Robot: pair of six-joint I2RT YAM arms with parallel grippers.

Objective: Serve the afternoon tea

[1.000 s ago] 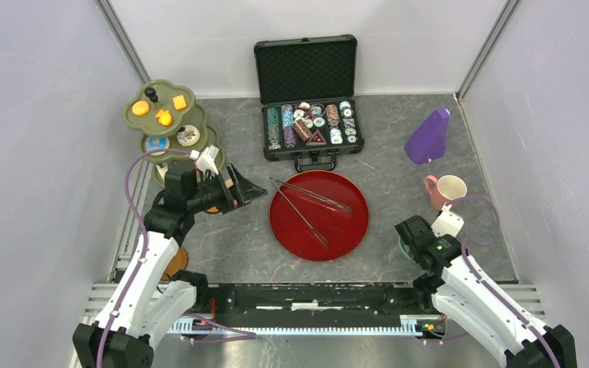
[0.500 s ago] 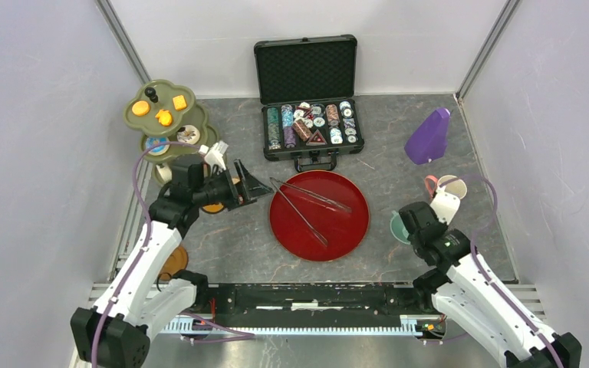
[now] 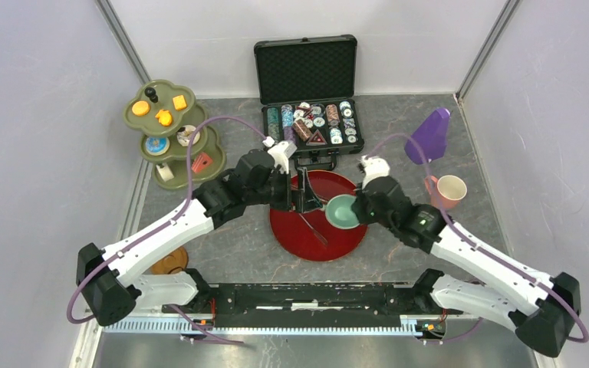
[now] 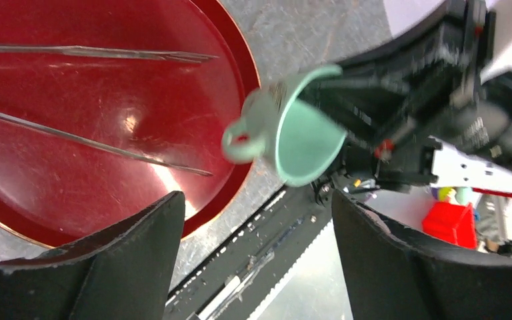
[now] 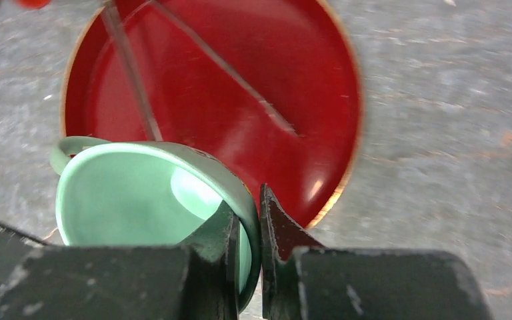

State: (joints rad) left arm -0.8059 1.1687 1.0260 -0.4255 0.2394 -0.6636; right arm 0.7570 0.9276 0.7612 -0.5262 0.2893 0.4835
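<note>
top view, upper left of the frame: an olive-green three-tier stand (image 3: 170, 130) at the table's back left corner. orange biscuits (image 3: 161, 111) lie on its top tier, two small donuts (image 3: 156, 144) on the middle tier, and a red cake slice (image 3: 202, 162) on the lowest tier. lower left, an orange saucer (image 3: 170, 262) lies partly hidden under the left arm.

the left arm reaches to the middle of the frame. the left gripper (image 3: 304, 198) hangs over the left part of a round dark-red tray (image 3: 299, 230), its fingers (image 4: 140, 260) spread wide with nothing between them. thin metal tongs (image 4: 93, 140) lie on the tray. behind the tray, at the top centre, an open black case of poker chips (image 3: 310, 100).

just right of centre, a teal cup (image 3: 343, 211) is over the right part of the tray, tilted, its handle toward the left gripper. the right gripper (image 3: 360, 207) holds it: in the right wrist view one finger is inside the cup and the other outside, clamped on the rim. whether the cup touches the tray cannot be told.

to the right, a purple plastic object (image 3: 428, 136) stands near the back wall, and a pink cup (image 3: 446, 191) stands on the table in front of it.
</note>
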